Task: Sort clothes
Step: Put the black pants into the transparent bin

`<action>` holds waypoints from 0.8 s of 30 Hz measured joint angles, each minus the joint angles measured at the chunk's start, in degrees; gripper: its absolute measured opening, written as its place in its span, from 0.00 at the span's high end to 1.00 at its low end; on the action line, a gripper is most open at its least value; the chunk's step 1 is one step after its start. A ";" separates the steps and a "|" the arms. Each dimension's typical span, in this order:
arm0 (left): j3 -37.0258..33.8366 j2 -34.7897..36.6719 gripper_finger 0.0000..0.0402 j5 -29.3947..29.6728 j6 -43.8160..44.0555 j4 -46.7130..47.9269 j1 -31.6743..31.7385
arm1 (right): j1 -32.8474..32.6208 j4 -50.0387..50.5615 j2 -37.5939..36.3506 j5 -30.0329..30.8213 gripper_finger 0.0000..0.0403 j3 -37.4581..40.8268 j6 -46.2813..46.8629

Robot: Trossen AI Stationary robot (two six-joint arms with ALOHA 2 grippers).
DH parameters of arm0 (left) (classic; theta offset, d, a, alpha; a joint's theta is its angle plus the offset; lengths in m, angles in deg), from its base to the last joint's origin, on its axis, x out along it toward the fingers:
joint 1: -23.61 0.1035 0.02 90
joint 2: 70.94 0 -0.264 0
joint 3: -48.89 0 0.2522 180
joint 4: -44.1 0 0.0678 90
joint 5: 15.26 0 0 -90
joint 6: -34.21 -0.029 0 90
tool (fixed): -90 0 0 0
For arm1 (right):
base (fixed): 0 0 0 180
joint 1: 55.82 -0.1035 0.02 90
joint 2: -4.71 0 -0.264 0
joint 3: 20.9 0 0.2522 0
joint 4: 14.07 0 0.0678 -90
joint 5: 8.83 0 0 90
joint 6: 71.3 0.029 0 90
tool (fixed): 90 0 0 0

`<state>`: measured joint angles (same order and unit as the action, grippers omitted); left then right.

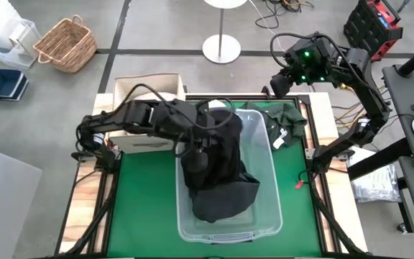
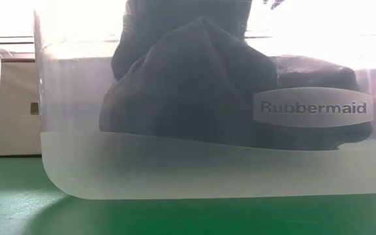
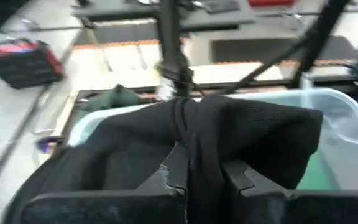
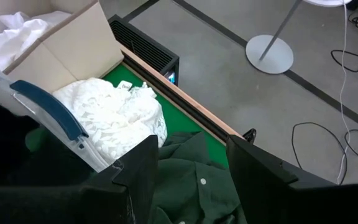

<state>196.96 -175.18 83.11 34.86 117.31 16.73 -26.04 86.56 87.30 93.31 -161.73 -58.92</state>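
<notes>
A black garment point(image 1: 218, 173) hangs from my left gripper point(image 3: 204, 177), which is shut on it above the clear plastic tub point(image 1: 275, 187). In the low view the black garment point(image 2: 194, 85) piles up behind the tub's wall point(image 2: 175, 170). A dark green garment point(image 1: 286, 119) lies on the green mat at the tub's far right. My right gripper point(image 4: 194, 171) hovers open above that green garment point(image 4: 191, 186) and touches nothing. A white garment point(image 4: 117, 112) lies next to the cardboard box point(image 1: 149, 86) at the far left. My left gripper pinches a bunched fold of the black garment point(image 3: 194, 140) between its two fingers. The fingers come slanting down from the table's left side. The cloth drapes over and below them, and its lower part point(image 1: 221, 198) rests inside the tub.
Beyond the table, a wicker basket point(image 1: 67, 43), a blue bin point(image 1: 4, 83) and a round lamp base point(image 1: 221, 49) stand on the floor. A red and black case point(image 1: 372, 25) sits at the far right. Green mat shows to the left of the tub.
</notes>
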 joint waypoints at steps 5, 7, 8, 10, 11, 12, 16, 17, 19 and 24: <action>-0.03 -0.80 0.96 -6.05 2.15 1.07 2.30 | 0.00 0.00 0.00 0.00 0.55 0.00 0.00; -0.03 -1.12 0.96 -7.99 3.63 2.90 3.17 | 0.00 0.04 0.00 0.00 0.55 0.00 0.00; -0.03 -1.43 0.96 -8.80 4.34 4.01 3.53 | 0.00 0.10 0.00 0.00 0.55 0.00 0.02; -0.03 -2.03 0.96 -10.18 5.14 5.84 3.96 | 0.00 0.40 0.00 0.00 0.55 0.00 0.02; -0.03 -2.29 0.96 -10.76 5.54 6.67 4.05 | 0.00 0.46 0.00 0.00 0.55 0.00 0.02; -0.03 -2.51 0.96 -11.00 5.81 7.52 4.05 | 0.00 0.56 0.00 0.00 0.55 0.00 0.02; -0.03 -3.64 0.96 -11.48 6.11 10.55 4.03 | 0.00 1.51 0.00 -0.01 0.55 0.00 0.04; -0.03 -4.02 0.96 -11.53 6.11 11.40 4.03 | 0.00 1.59 0.00 -0.02 0.55 0.00 0.04; -0.03 -4.69 0.95 -11.53 6.05 12.08 4.01 | 0.00 1.74 0.00 0.00 0.55 0.00 0.29; -0.03 -6.57 0.95 -11.94 5.84 11.52 4.01 | 0.00 1.94 -0.02 -0.02 0.55 0.00 0.67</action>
<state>196.93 -181.75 71.17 40.70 128.84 20.73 -26.04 88.50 87.28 93.29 -161.73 -58.24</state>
